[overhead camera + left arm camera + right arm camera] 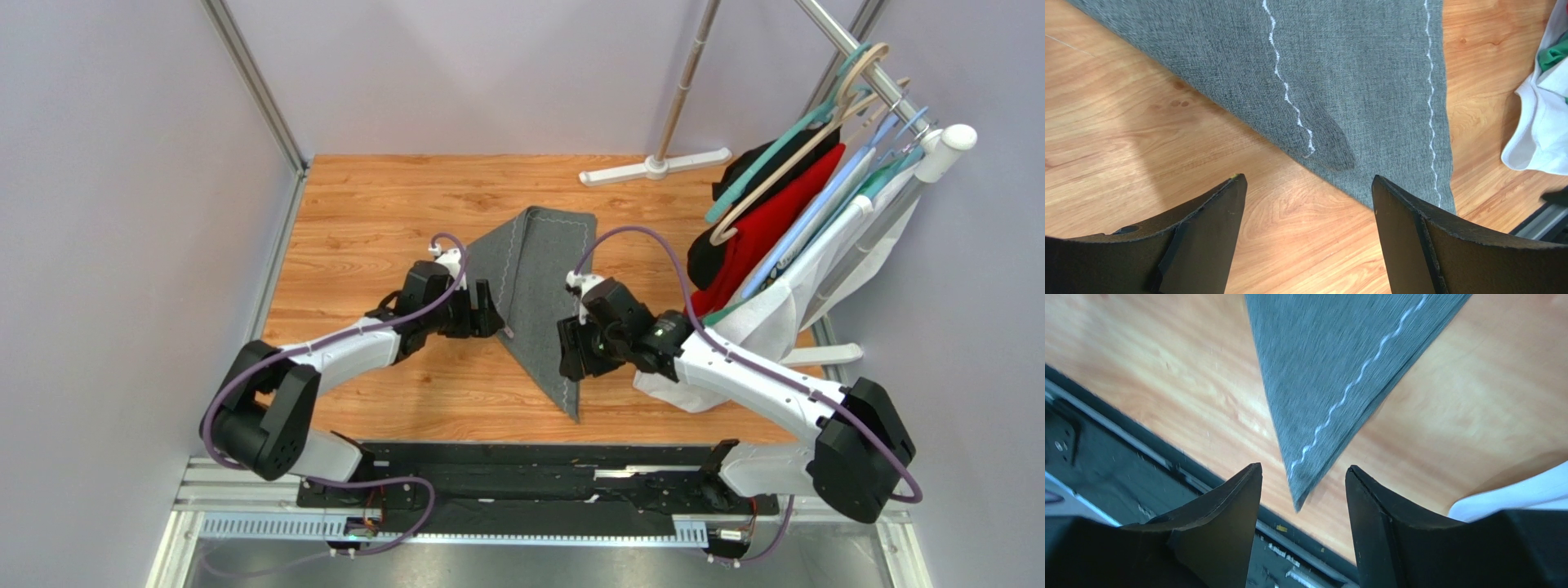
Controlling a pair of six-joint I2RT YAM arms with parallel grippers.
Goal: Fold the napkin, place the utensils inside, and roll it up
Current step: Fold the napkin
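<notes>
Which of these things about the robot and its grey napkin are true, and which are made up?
1. The napkin lies folded on the wooden table. True.
2. The left gripper is pinching the napkin. False: its fingers are spread, with bare wood between them and the napkin's edge just ahead.
3. The right gripper is open, and the napkin's pointed corner shows between its fingers. True.
4. The utensils are lying on top of the napkin. False: no utensils show in any view.
5. A red garment hangs to the left of the table. False: it hangs on the right, in the top view.
</notes>
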